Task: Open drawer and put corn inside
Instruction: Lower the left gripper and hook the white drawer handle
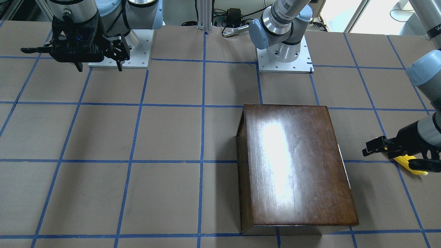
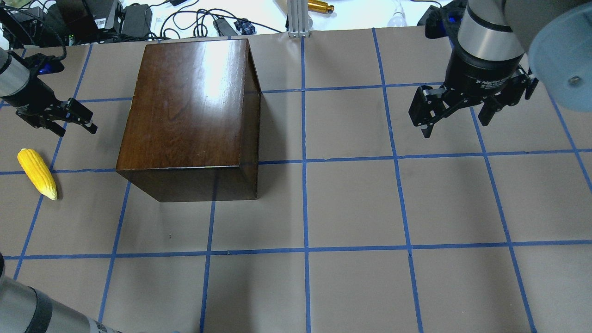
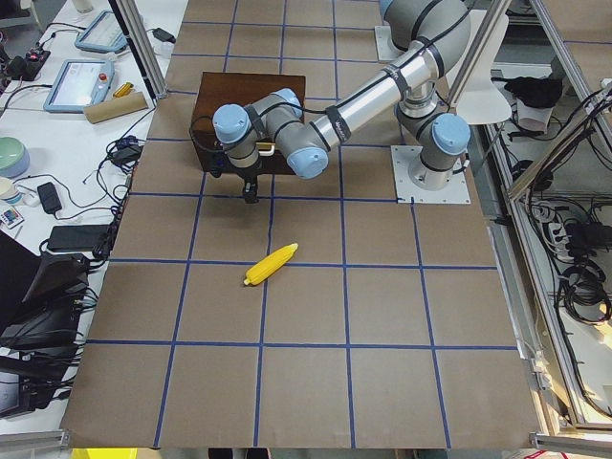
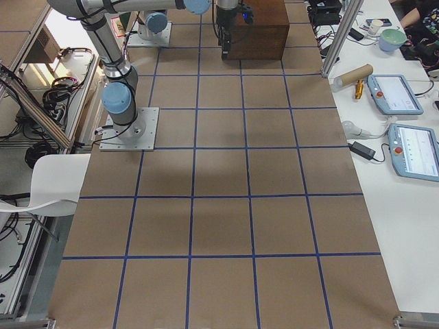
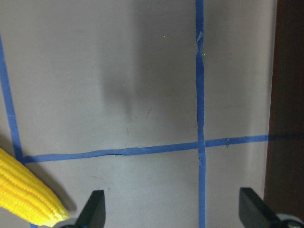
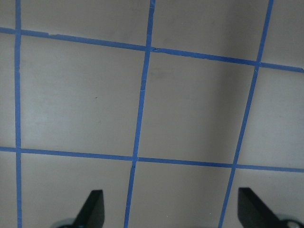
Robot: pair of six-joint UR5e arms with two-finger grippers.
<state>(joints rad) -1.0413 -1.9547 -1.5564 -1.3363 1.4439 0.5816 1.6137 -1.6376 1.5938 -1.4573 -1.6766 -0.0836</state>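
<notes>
The dark-brown wooden box (image 2: 189, 111) stands left of the table's middle; it also shows in the front view (image 1: 296, 168). Its drawer is pushed in, and only a thin pale edge (image 1: 344, 165) shows on the side facing the left gripper. The yellow corn (image 2: 37, 173) lies on the table left of the box, also in the front view (image 1: 411, 166) and the left wrist view (image 5: 26, 194). My left gripper (image 2: 77, 132) is open and empty, between the corn and the box, just beyond the corn. My right gripper (image 2: 455, 122) is open and empty, far right.
Brown paper with a blue tape grid (image 2: 305, 208) covers the table. The two arm bases (image 1: 284, 51) (image 1: 120, 51) stand at the robot's edge. Cables and gear (image 2: 138, 21) lie beyond the far edge, behind the box.
</notes>
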